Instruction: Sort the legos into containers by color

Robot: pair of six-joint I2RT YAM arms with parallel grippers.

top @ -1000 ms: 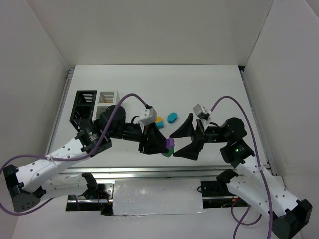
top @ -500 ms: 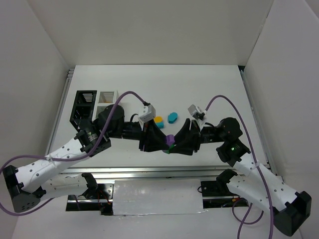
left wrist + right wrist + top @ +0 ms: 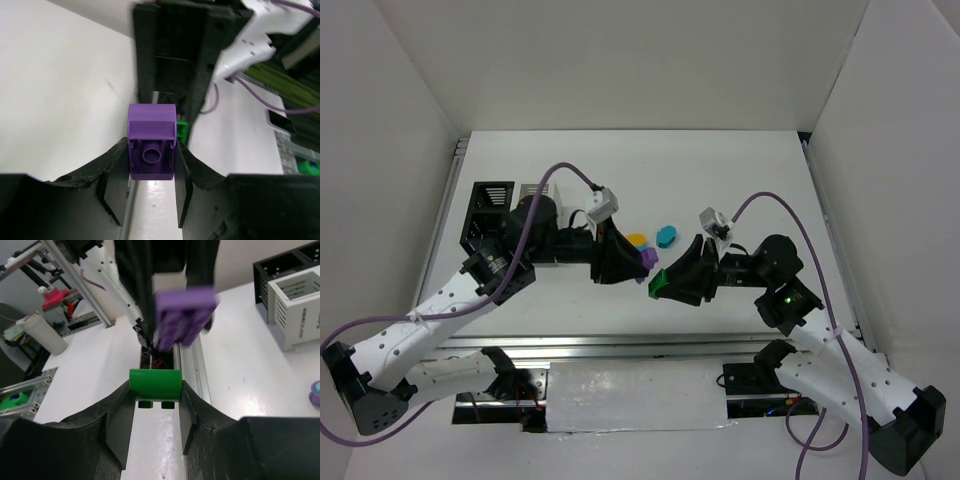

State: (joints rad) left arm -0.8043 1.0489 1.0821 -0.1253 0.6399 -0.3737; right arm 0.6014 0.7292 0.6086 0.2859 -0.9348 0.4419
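Split since a second ago: purple lego [image 3: 150,150] and green lego [image 3: 155,384], then one stack near the middle of the table [image 3: 750,180], gripped on the left with the right end effector spread wide beside it. Now apart, one per arm. Left arm drawn back toward 10 o'clock, right fingers closed in.

Left end effector [image 3: 150,167] pinching the purple lego by two opposite side faces, with the hollow underside and its round tube turned to the left wrist camera. Right end effector [image 3: 155,405] pressed onto the green lego from both sides, rounded top up, two small studs sticking out below the face toward the right wrist camera. Both pieces raised off the table.

From above, purple lego at about 10 o'clock of the green one, near it but with a gap between. From the right wrist, purple piece blurred, at 12 o'clock of the green.

Yellow-orange lego [image 3: 636,240] lying on the table at 12 o'clock of the purple one, partly hidden by the left fingers. Teal lego [image 3: 666,236] near its 3 o'clock, not touching.

Black container [image 3: 490,205] toward the table's 9 o'clock edge. White container [image 3: 299,302] touching it at 3 o'clock, mostly hidden under the left arm from above; contents of both not readable.
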